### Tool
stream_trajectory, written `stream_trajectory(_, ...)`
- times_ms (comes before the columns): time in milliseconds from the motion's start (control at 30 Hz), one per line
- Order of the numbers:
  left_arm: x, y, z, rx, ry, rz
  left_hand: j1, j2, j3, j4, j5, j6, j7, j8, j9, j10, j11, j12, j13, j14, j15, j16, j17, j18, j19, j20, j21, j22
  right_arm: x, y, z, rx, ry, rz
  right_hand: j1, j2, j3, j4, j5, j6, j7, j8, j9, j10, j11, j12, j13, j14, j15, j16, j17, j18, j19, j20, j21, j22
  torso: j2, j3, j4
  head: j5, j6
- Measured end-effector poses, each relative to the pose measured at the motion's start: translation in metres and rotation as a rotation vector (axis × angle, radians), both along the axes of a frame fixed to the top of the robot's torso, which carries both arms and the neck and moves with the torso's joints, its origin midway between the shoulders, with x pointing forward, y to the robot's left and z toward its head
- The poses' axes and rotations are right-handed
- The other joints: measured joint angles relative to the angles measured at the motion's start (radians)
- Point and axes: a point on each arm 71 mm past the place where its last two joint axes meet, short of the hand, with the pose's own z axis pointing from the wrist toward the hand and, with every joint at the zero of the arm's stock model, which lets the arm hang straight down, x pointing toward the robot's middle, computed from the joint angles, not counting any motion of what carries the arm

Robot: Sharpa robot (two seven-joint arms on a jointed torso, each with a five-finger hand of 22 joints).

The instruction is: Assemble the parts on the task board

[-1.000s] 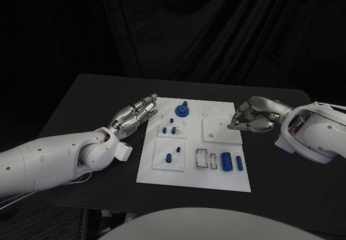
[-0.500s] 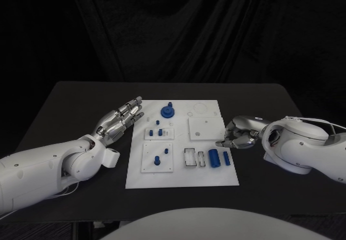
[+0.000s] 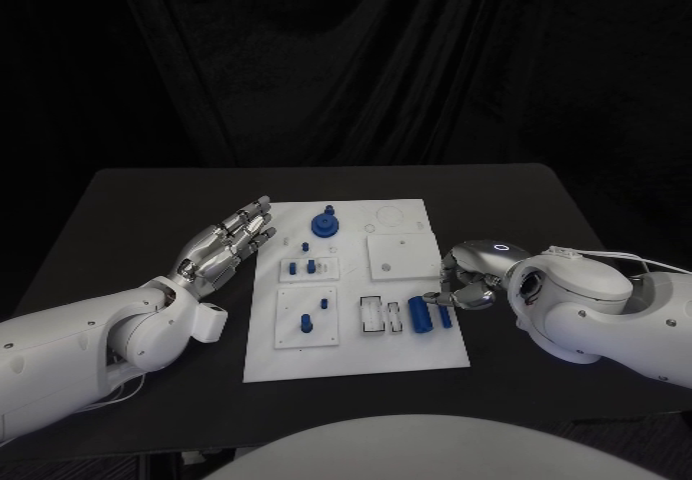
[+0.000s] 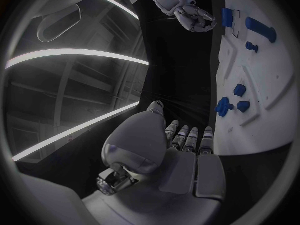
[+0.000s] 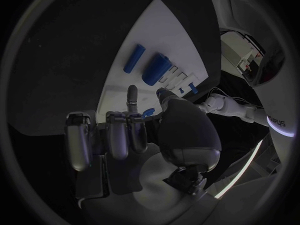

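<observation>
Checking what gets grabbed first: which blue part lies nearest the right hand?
The thin blue bar at the board's right edge, beside the right hand; the thicker blue cylinder lies just farther in.

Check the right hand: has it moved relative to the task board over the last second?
Yes. The right hand came down the task board's right edge toward the robot, from its square plate to its lying blue parts.
</observation>
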Motion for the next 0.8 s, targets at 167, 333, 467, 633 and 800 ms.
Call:
stream_trajectory(167, 0.000, 0.000, 0.000, 0.001, 0.001, 0.000, 0.000, 0.000, 0.005, 0.000, 0.004, 0.000, 0.000, 0.000, 0.000, 0.003, 0.003, 0.008, 0.000, 0.000, 0.000, 0.000, 0.000, 0.000, 0.000, 0.000, 0.000, 0.000, -0.004, 0.005, -0.006, -0.020, -0.001, 0.011, -0.004, 0.004, 0.000, 0.000, -0.019, 0.000, 0.000, 0.010, 0.016, 0.000, 0.000, 0.000, 0.000, 0.000, 0.000, 0.000, 0.000, 0.000, 0.000, 0.000, 0.000, 0.000, 0.001, 0.0000, -0.0016, 0.001, 0.000)
stream_trajectory(333, 0.000, 0.000, 0.000, 0.001, 0.002, 0.000, 0.000, 0.000, 0.005, 0.000, 0.004, 0.000, 0.000, 0.000, 0.000, 0.003, 0.003, 0.008, 0.000, 0.000, 0.000, 0.000, -0.001, 0.000, 0.000, 0.000, 0.000, 0.000, -0.006, 0.009, -0.012, -0.034, -0.001, 0.019, -0.030, 0.004, 0.000, 0.000, -0.059, -0.001, -0.001, 0.019, 0.036, 0.000, 0.000, 0.000, 0.000, 0.000, 0.000, 0.000, 0.000, 0.000, 0.000, 0.000, 0.000, 0.000, 0.001, 0.0000, 0.0003, -0.002, 0.000)
stream_trajectory(467, 0.000, 0.001, 0.000, 0.003, 0.004, 0.000, 0.004, -0.004, 0.012, 0.002, 0.004, 0.000, 0.000, 0.000, 0.000, 0.003, 0.003, 0.008, 0.000, 0.000, 0.000, 0.000, -0.001, 0.000, 0.000, 0.000, 0.000, 0.000, -0.006, 0.011, -0.015, -0.041, -0.004, 0.023, -0.045, 0.003, 0.000, 0.000, -0.098, -0.007, 0.000, 0.026, 0.050, 0.000, 0.000, 0.000, 0.000, 0.000, 0.000, 0.000, 0.000, 0.000, 0.000, 0.000, 0.000, 0.000, 0.002, 0.0002, 0.0003, 0.002, 0.000)
stream_trajectory(633, 0.000, 0.001, -0.001, 0.004, 0.006, 0.000, 0.010, -0.001, 0.021, -0.001, 0.009, 0.000, 0.000, 0.000, 0.001, 0.003, 0.003, 0.008, 0.000, 0.000, 0.008, 0.000, -0.001, 0.000, 0.000, 0.007, 0.000, 0.000, -0.006, 0.013, -0.017, -0.044, -0.008, 0.027, -0.053, 0.002, 0.000, 0.000, -0.121, -0.007, 0.000, 0.030, 0.059, 0.000, 0.000, 0.000, 0.000, 0.000, 0.000, 0.000, 0.000, 0.000, 0.000, 0.000, 0.000, 0.000, 0.002, 0.0004, -0.0011, 0.004, 0.000)
stream_trajectory(800, -0.001, 0.000, -0.001, 0.003, 0.008, -0.002, 0.010, -0.001, 0.021, -0.001, 0.009, 0.000, 0.000, 0.000, 0.001, 0.003, 0.003, 0.008, 0.000, 0.000, 0.008, 0.000, -0.001, 0.000, 0.000, 0.007, 0.000, 0.001, -0.007, 0.016, -0.019, -0.042, -0.009, 0.031, -0.065, -0.009, -0.003, 0.003, -0.142, -0.003, -0.004, 0.036, 0.066, -0.004, -0.004, 0.000, 0.000, 0.000, 0.000, 0.000, 0.000, 0.000, 0.000, 0.000, 0.000, 0.000, 0.002, 0.0005, -0.0019, 0.006, 0.000)
